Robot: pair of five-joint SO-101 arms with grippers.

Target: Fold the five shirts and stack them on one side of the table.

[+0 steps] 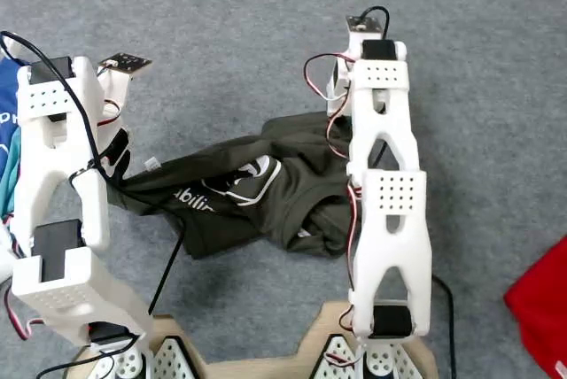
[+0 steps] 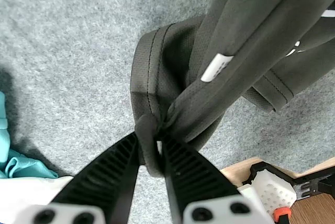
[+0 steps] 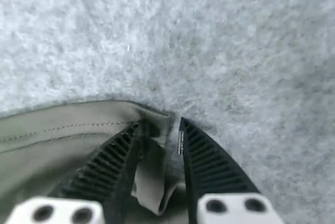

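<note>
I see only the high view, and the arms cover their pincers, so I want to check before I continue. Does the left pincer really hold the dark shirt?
Observer: Yes. In the left wrist view, the left pincer is shut on a bunched fold of the dark shirt, beside a stitched hem.
Operator: Thank you. And the right pincer, under its arm?
Observer: The right pincer is closing on a corner of the shirt's stitched edge.
Operator: Is there much cloth inside it?
Observer: No, only a little. The shirt's edge ends at the pincer's tip, and beyond it lies the grey table cover.
</note>
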